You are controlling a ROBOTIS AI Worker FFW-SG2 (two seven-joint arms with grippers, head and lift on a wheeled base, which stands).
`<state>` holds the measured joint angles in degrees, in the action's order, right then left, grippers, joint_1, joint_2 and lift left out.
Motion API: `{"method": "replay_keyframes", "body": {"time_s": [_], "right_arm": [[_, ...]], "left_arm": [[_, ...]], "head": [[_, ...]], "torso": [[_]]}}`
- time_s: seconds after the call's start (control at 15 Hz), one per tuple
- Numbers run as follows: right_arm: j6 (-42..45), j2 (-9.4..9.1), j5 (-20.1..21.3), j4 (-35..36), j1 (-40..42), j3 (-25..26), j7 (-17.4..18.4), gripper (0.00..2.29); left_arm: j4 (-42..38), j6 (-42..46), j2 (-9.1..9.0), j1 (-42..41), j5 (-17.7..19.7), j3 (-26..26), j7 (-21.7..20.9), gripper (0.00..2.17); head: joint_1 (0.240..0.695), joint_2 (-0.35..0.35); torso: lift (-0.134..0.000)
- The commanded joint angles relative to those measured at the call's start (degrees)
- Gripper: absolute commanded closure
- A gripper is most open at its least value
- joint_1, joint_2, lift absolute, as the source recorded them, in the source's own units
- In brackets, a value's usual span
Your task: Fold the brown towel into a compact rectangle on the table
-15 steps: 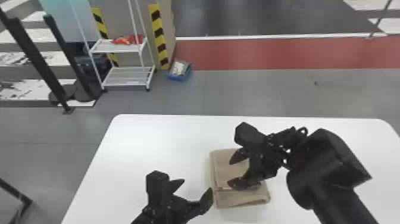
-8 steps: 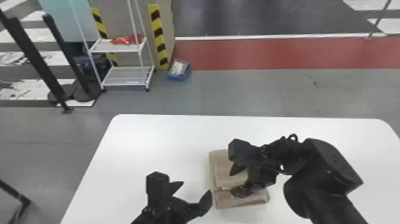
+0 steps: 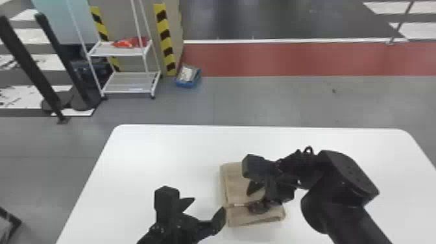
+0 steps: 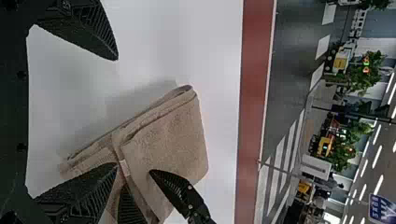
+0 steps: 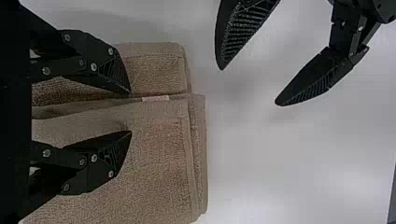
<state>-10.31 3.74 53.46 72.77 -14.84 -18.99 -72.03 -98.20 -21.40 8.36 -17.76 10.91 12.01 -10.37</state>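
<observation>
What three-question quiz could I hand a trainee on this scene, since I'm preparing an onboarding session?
1. Multiple choice: in the head view, where is the left gripper relative to the brown towel?
A. Beyond its far edge
B. To its left
C. To its right

2. True or false: the towel lies spread out in a single layer, without a fold.

3. Fill in the blank: the right gripper is over the towel, and its fingertips are ____ (touching / apart).

Key: 1. B; 2. False; 3. apart
</observation>
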Motion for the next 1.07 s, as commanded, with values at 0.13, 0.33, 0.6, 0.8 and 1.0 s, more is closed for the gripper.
{"method": "replay_keyframes", "body": {"time_s": [0.13,0.33,0.6,0.8,1.0], "right_arm": [[0.3,-0.32,0.2,-2.3,-1.4,0.1,0.3,0.91],[0.3,-0.40,0.2,-2.6,-1.8,0.4,0.3,1.05],[0.2,-0.49,-0.4,-2.1,-1.9,3.0,-0.2,1.31],[0.5,-0.49,-1.3,0.1,-1.9,6.6,-0.7,1.33],[0.5,-0.49,-4.4,2.7,-2.0,10.3,-1.1,1.33]], "left_arm": [[0.1,0.0,-0.01,0.4,0.1,0.0,-0.1,0.08],[0.5,0.0,-0.01,0.7,0.1,0.0,-0.2,0.08],[0.3,-0.7,0.08,1.1,0.1,0.0,-0.4,0.08],[-0.6,-1.2,0.43,0.7,0.3,0.1,-0.7,0.08],[-0.8,-1.1,0.08,0.5,0.4,0.5,-2.3,0.10]], "head": [[0.695,0.057],[0.695,0.054],[0.695,0.050],[0.695,0.037],[0.695,0.016]], "torso": [[0.000],[0.000],[0.000],[0.000],[0.000]]}}
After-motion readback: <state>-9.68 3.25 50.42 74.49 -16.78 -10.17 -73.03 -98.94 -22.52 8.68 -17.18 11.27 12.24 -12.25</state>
